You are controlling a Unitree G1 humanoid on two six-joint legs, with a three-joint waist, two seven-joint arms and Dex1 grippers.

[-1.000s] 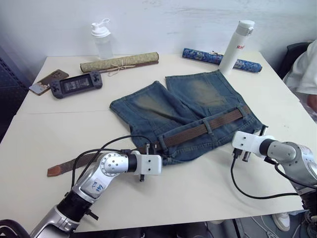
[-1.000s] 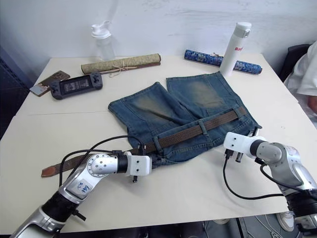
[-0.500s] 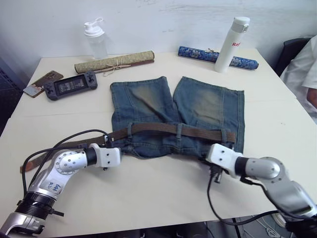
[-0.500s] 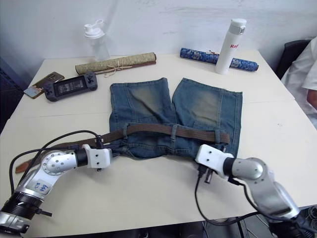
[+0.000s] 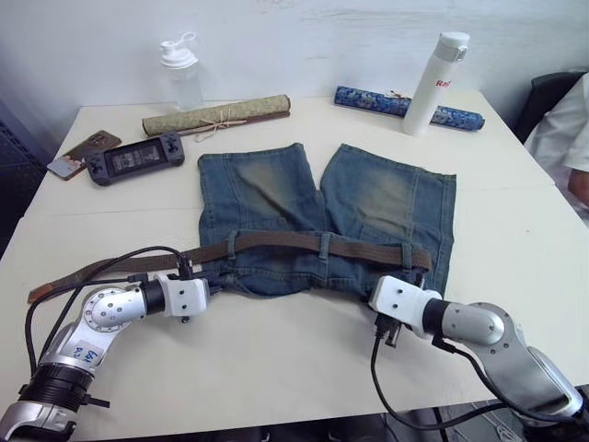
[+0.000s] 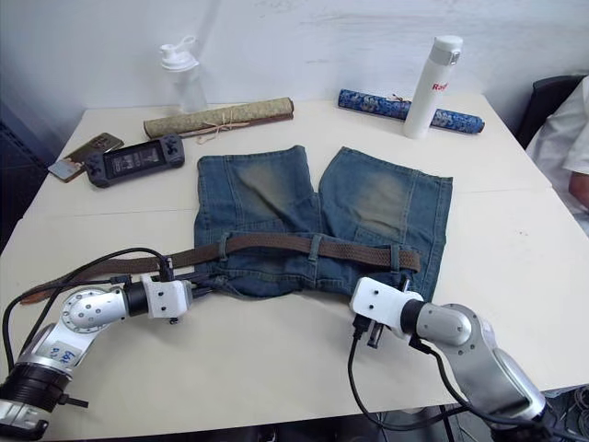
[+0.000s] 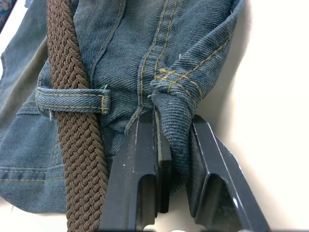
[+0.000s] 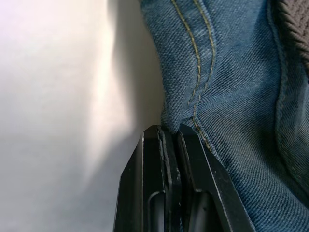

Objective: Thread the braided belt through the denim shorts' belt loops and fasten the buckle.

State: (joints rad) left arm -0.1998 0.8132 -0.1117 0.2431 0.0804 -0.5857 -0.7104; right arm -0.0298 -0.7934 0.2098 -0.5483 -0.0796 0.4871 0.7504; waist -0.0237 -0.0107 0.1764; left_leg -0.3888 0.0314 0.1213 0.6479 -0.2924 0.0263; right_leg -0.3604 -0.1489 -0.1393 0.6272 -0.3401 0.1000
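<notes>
The denim shorts (image 5: 322, 216) lie flat on the white table (image 5: 276, 359), waistband toward the robot, legs pointing away from both grippers. The left gripper (image 7: 174, 145) is closed on the denim shorts: a bunched, stitched fold of the waistband corner is pinched between its black fingers (image 7: 140, 164). The right gripper (image 8: 169, 133) is likewise clamped on the opposite waistband corner, its fingers pressed together with a thin denim edge between them.

The braided belt (image 5: 304, 244) runs along the waistband between the two grippers, passing under the belt loops (image 7: 72, 100); in the left wrist view one loop crosses over the woven strap just beside the left gripper's fingers. Beyond the left gripper the strap trails out across the table, past that arm, to a brown leather tip (image 5: 37, 295). The belt's other end stops just ahead of the right gripper, near the corner that gripper holds; whether the buckle sits there cannot be told.

Well beyond the shorts, at the far side of the table: a rolled tan mat (image 5: 216, 115), a clear shaker bottle (image 5: 179, 72), a white flask (image 5: 438, 83), a blue patterned roll (image 5: 405, 108), a handheld game console (image 5: 136, 158) and a phone (image 5: 78, 152)
</notes>
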